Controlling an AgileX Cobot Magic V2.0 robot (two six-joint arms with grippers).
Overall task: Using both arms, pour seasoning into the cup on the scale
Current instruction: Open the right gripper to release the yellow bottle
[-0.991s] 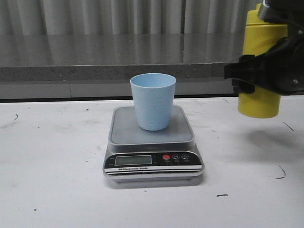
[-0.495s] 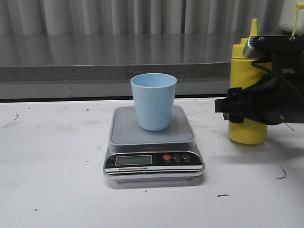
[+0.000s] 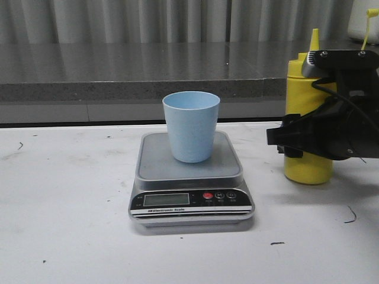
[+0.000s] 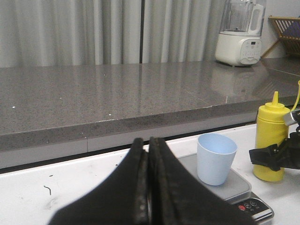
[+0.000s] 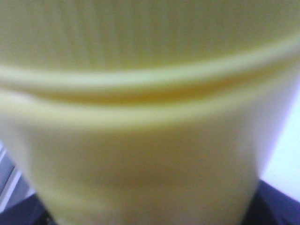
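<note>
While the right gripper (image 3: pixel 296 141) clamps the smooth yellow seasoning bottle (image 3: pixel 305 106), the matte blue cup (image 3: pixel 190 125) tapers atop the scale (image 3: pixel 190 180). Panel reads "Electronic Scale". Left gripper (image 4: pixel 148 180) fingers pressed together.

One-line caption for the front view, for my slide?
Right gripper holds the upright bottle on the table, beside the cup on the scale.

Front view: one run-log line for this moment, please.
right gripper: shut on seasoning bottle, upright, base on table | left gripper: shut, empty | cup: on scale | pour: not begun
</note>
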